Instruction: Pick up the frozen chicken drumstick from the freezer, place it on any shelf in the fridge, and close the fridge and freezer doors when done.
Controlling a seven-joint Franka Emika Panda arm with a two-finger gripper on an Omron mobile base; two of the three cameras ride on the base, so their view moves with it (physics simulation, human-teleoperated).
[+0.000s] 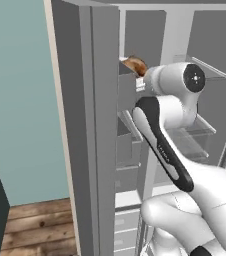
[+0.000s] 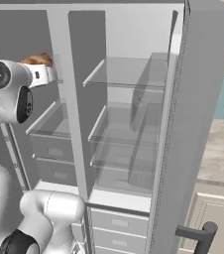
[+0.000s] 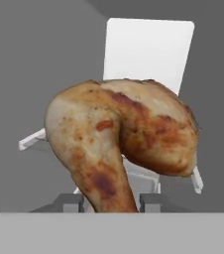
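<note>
pinching drumstick (image 3: 124,144) btwn gripper (image 3: 109,202) tips

Far below and left of my jaws lies a wooden floor (image 1: 40,227) under a teal wall (image 1: 20,100); far right, cream cabinets (image 2: 215,218).

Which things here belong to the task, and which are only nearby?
Belonging to the task:
- chicken drumstick, between the gripper fingertips
- freezer with grey drawers
- fridge with glass shelves
- fridge door, open
- freezer door, open

Only nearby:
- wooden floor
- teal wall
- cream cabinet
</note>
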